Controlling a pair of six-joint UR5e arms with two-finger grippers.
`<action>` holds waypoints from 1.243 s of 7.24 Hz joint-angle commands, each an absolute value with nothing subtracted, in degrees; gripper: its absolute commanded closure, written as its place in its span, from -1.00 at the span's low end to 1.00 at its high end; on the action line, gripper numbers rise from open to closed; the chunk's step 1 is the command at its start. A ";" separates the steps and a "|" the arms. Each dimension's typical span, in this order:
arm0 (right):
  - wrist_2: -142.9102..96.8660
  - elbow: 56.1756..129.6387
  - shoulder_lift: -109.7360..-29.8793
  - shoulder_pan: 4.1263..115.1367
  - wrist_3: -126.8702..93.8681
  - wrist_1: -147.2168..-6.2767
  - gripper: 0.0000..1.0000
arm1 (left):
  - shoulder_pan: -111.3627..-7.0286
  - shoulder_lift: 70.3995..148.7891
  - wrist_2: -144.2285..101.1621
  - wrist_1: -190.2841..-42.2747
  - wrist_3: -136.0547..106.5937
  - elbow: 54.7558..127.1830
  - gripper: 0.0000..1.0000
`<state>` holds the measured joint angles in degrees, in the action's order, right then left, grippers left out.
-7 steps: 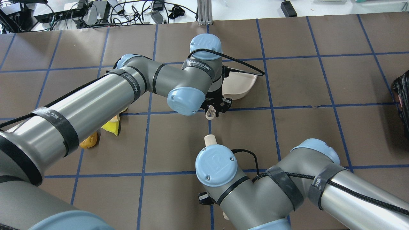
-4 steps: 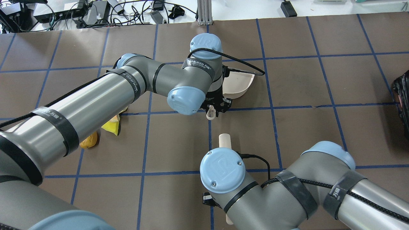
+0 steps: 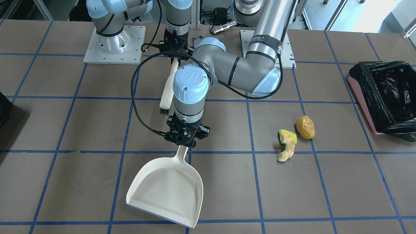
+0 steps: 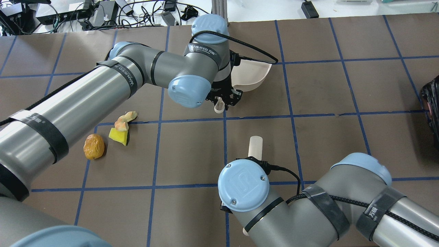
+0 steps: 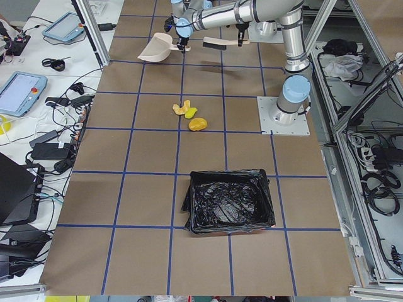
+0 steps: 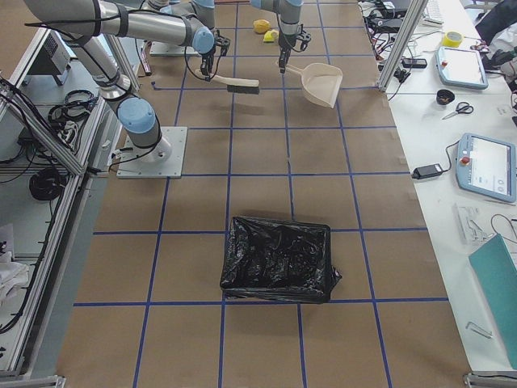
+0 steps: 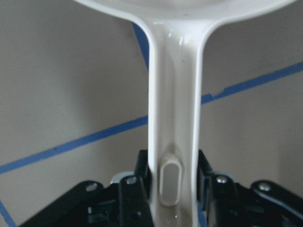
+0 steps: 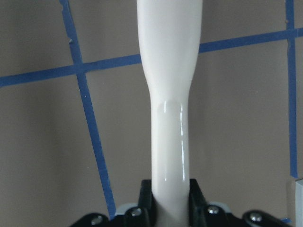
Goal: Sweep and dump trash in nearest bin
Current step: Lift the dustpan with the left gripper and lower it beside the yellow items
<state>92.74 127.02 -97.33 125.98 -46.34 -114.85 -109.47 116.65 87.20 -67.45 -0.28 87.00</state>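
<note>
My left gripper (image 3: 187, 139) is shut on the handle of a cream dustpan (image 3: 165, 191), held above the mat; the left wrist view shows the jaws clamped on the handle (image 7: 173, 118). My right gripper (image 3: 174, 53) is shut on a cream brush (image 3: 167, 87), as the right wrist view shows (image 8: 168, 94). The pale apple-core piece (image 3: 287, 146) with green skin and the golden-brown lump (image 3: 305, 126) lie on the mat, to the left arm's side, apart from both tools. The pink-sided bin (image 3: 359, 97) with a black bag stands beyond them.
A second black-lined bin (image 4: 432, 109) sits at the table's end on my right. The left arm's forearm (image 4: 68, 103) reaches over the mat near the scraps (image 4: 121, 128). Cables and electronics (image 4: 85, 13) lie past the far edge.
My left arm has carried the dustpan farther from my base and slightly left, uncovering both scraps in the overhead view. My right arm has shifted the brush to the right.
</note>
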 commanded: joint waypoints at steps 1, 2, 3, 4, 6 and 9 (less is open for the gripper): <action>92.99 126.74 -95.99 125.60 -45.72 -117.51 1.00 | -100.50 113.84 86.93 -74.75 13.99 85.61 1.00; 93.34 125.61 -93.89 125.51 -45.88 -117.68 1.00 | -96.63 111.73 87.18 -78.10 17.63 85.61 1.00; 93.43 124.46 -93.35 125.51 -46.14 -117.60 1.00 | -93.37 109.19 88.75 -80.66 23.93 85.61 1.00; 93.43 124.45 -93.34 125.51 -46.40 -117.68 1.00 | -90.21 106.72 93.73 -84.42 33.39 85.78 1.00; 93.17 124.10 -92.90 125.59 -49.47 -117.69 1.00 | -79.60 103.20 97.44 -86.39 52.46 87.36 1.00; 92.37 119.73 -89.23 126.38 -51.23 -117.34 1.00 | -60.36 102.21 100.90 -83.17 85.49 90.44 1.00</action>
<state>92.44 122.35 -91.26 125.81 -50.47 -117.59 -68.87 102.28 100.05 -85.10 70.72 89.54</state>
